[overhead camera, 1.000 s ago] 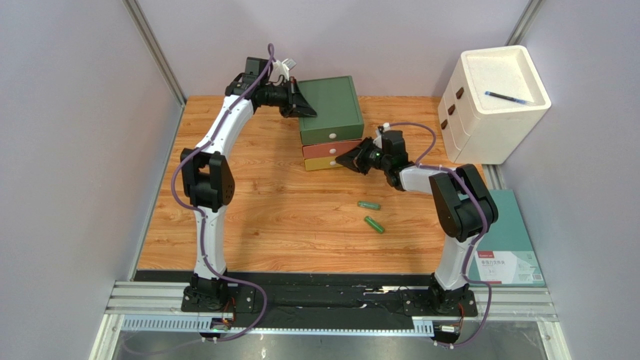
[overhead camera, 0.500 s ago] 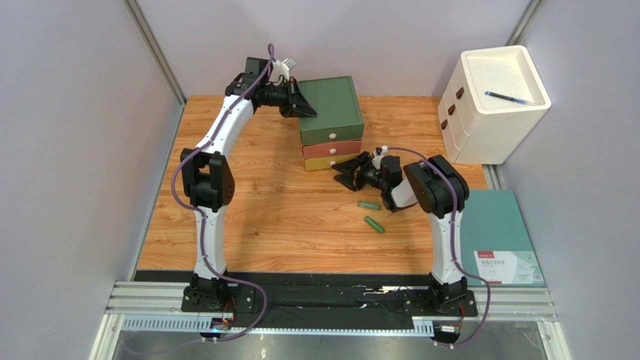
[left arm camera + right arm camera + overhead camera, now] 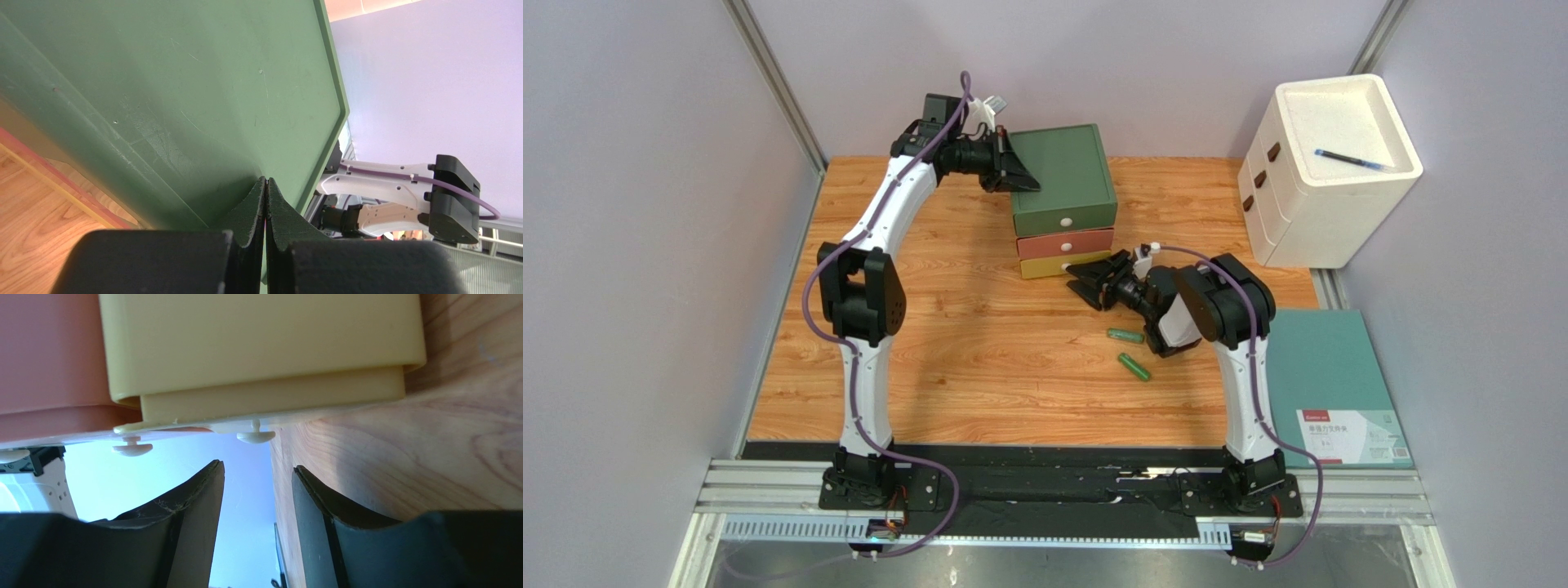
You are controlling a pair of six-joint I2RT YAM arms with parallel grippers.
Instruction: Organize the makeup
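Two green tubes lie on the wooden table, one right of centre and one just nearer. No other makeup shows. My left gripper is shut and empty, its tips pressed on the left edge of the green top of the drawer box; it also shows in the left wrist view. My right gripper is open and empty, low over the table just before the yellow bottom drawer. In the right wrist view, the drawer's white knob is just ahead of the jaws.
The red middle drawer sits above the yellow one. A white drawer cabinet stands at the back right with a blue pen on top. A teal box lies right of the table. Grey walls close the sides.
My right gripper has dropped lower and opened. Its elbow has swung left. The left arm and both green tubes have not moved.
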